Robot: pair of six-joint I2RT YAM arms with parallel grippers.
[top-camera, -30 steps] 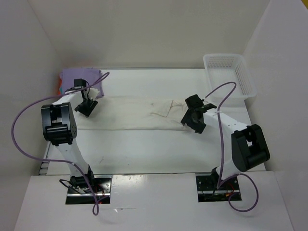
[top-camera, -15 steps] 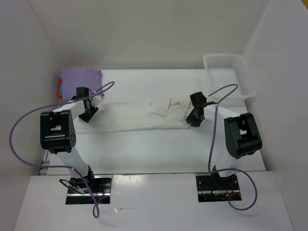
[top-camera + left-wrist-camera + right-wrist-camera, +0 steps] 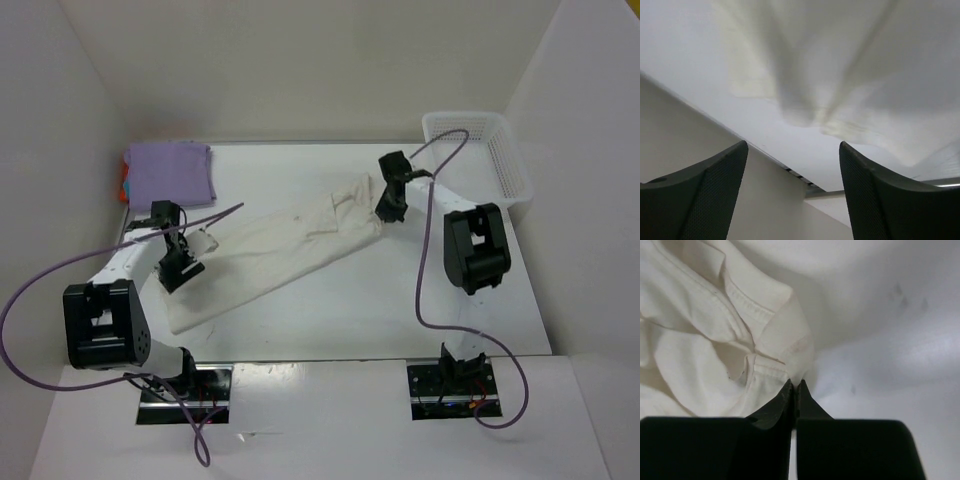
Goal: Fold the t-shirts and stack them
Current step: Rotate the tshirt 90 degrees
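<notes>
Off-white t-shirt [image 3: 290, 245]: right gripper [image 3: 794, 386] clenched on its hem edge; left gripper [image 3: 792, 145] spread wide, cloth beyond its tips.

The table [image 3: 330, 300] is viewed from high at 6 o'clock, facing 12; both wrist views are taken close up — the off-white t-shirt [image 3: 280, 250] is shared by all.

No writing, label, brand mark, number or sign is showing legibly in any of the views.
</notes>
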